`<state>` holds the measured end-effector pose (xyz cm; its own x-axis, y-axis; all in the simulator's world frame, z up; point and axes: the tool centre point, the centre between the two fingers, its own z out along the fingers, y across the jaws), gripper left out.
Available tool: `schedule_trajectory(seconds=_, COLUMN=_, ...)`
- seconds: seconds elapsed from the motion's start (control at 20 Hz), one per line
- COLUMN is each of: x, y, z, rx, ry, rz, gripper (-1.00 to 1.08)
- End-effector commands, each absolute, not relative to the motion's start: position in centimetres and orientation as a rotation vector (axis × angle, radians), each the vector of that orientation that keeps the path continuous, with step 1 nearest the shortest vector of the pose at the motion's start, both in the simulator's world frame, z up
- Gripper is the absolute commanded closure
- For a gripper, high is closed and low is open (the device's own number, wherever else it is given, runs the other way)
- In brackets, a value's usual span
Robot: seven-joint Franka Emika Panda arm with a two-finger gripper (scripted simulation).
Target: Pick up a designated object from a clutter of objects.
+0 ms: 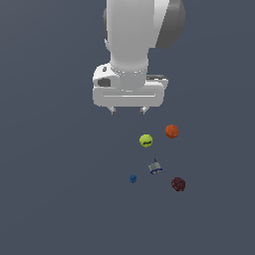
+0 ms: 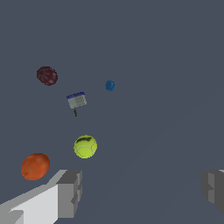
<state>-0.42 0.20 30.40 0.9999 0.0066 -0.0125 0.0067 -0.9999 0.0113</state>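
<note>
The white tool (image 1: 128, 110) is hanging above the dark grey desk (image 1: 55, 189) with its two fingers spread wide apart and nothing between them; in the wrist view one finger (image 2: 69, 193) is showing near one lower corner and the other (image 2: 213, 189) near the opposite edge, with bare desk lying in the gap.

The tennis ball (image 1: 146, 140), yellow-green with a dark curved mark, is sitting on the desk just ahead of the tool and a little off to the side of the fingertip on the exterior view's right. In the wrist view the tennis ball (image 2: 85, 146) is lying just beyond the nearer finger, not inside the gap and not touching either finger.

The orange ball (image 1: 172, 131) is resting close beside the tennis ball, further out to the same side of the tool, and the two are standing apart. In the wrist view the orange ball (image 2: 35, 166) is sitting outside the finger's outer face.

Farther from the tool, the grey-and-blue block (image 1: 155, 167) is lying beyond the tennis ball, with a thin dark stub sticking out of it. The small blue lump (image 1: 133, 178) is sitting near the block, on its own. The dark maroon bumpy ball (image 1: 178, 184) is the farthest thing from the tool, well apart from the tennis ball.

All five things are lying separate on the desk, none touching another.
</note>
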Motion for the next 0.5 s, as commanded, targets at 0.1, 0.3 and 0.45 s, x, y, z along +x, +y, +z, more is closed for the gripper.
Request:
schedule_trajectory(seconds=0.1, x=-0.4, y=0.3, z=30.6, rx=3.132, ry=0.012, rz=-0.016, gripper=-0.92)
schedule_trajectory(seconds=0.3, x=-0.2, y=0.6, z=31.6, rx=3.147, ry=0.025, rz=0.006, gripper=-0.92)
schedule_trajectory(seconds=0.45, x=-0.2, y=0.6, z=32.1, rx=3.151, ry=0.032, rz=0.012, gripper=-0.92)
